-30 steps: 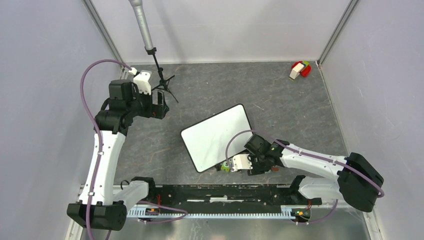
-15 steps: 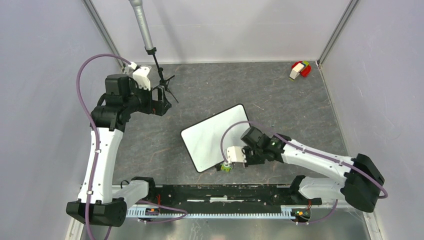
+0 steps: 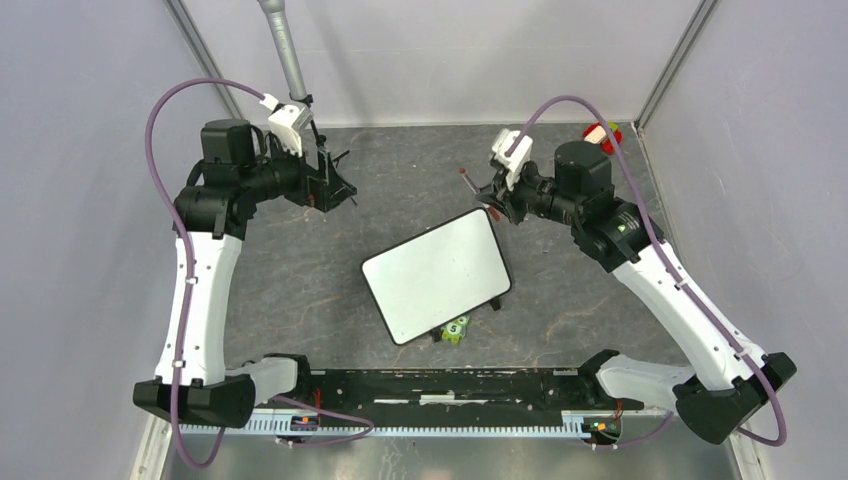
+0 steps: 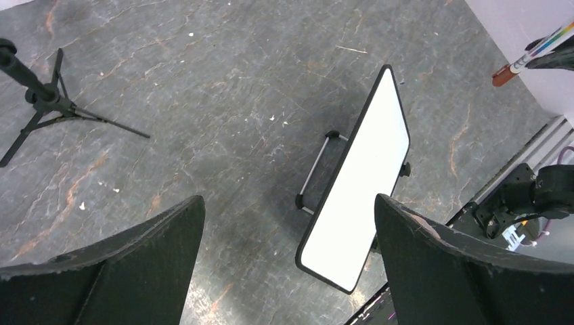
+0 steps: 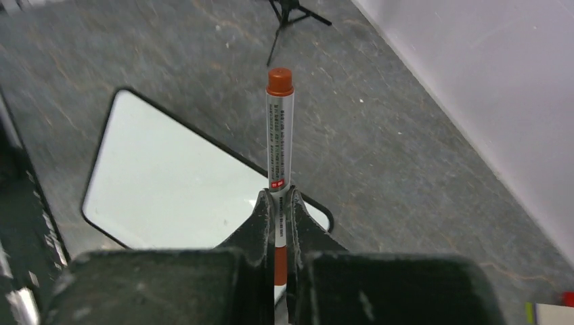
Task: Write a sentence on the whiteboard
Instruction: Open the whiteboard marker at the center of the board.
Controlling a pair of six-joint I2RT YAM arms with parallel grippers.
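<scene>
The whiteboard (image 3: 435,275) lies blank and tilted at the middle of the grey floor, also seen in the left wrist view (image 4: 365,176) and under the right wrist (image 5: 169,189). My right gripper (image 3: 496,197) hangs above the board's far right corner, shut on a white marker (image 5: 279,128) with a red-brown cap that sticks out forward past the fingertips (image 5: 262,203). The marker (image 3: 470,181) points left in the top view. My left gripper (image 3: 335,186) stands open and empty at the far left, apart from the board.
A black tripod stand (image 3: 325,160) with a grey pole rises right by the left gripper. A small green piece (image 3: 455,330) lies at the board's near edge. Coloured blocks (image 3: 600,138) sit in the far right corner. A black rail (image 3: 430,385) runs along the front.
The right gripper shut on the marker near the board's front edge, then rose and swung to the far side. The left arm drifted slightly further back.
</scene>
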